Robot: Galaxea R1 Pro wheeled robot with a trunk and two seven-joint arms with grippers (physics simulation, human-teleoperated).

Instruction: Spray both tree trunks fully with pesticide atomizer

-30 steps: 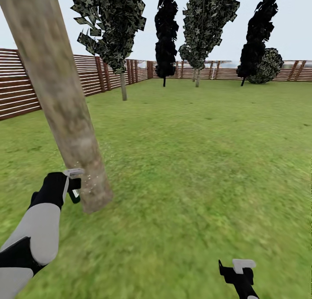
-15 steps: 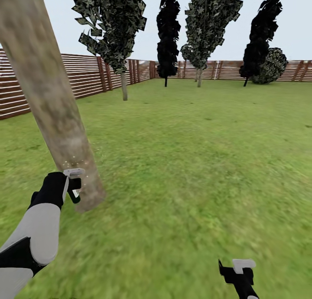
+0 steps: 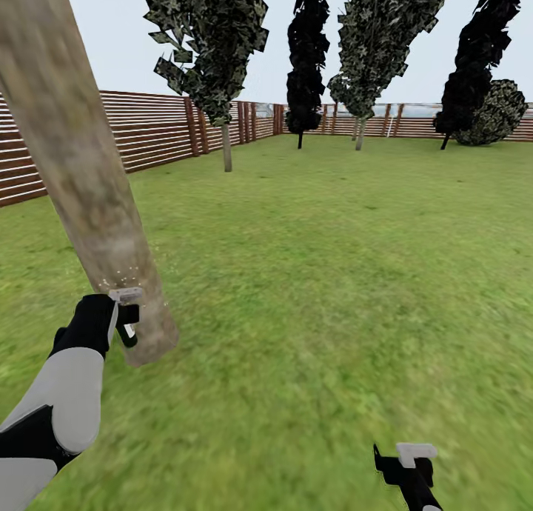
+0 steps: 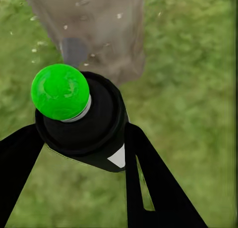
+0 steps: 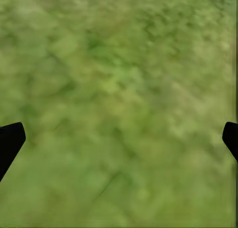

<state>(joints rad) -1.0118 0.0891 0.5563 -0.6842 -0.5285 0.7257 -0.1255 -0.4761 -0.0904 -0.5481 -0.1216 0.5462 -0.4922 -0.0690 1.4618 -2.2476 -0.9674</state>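
My left gripper (image 3: 126, 311) is shut on the pesticide atomizer (image 3: 129, 327), a dark bottle held right against the foot of a thick leaning tree trunk (image 3: 89, 178). In the left wrist view the atomizer (image 4: 79, 124) has a round green top and a white patch, and the black fingers (image 4: 148, 178) clamp its sides. It faces the trunk base (image 4: 104, 34). Fine white specks of pesticide (image 3: 118, 280) dot the bark near the nozzle. My right gripper (image 3: 409, 459) hangs open low at the right over bare grass (image 5: 119, 89).
Green lawn (image 3: 333, 259) stretches ahead to a brown slat fence (image 3: 155, 133). A second tree with a thin bare trunk (image 3: 226, 149) stands near the fence. Further dark trees (image 3: 306, 59) and a round bush (image 3: 497, 112) line the far side.
The whole view has shifted, so the camera has moved: far trees and fence sit further right. The trunk foot now lies slightly more to the left, closer behind the held atomizer. Both arms look unchanged.
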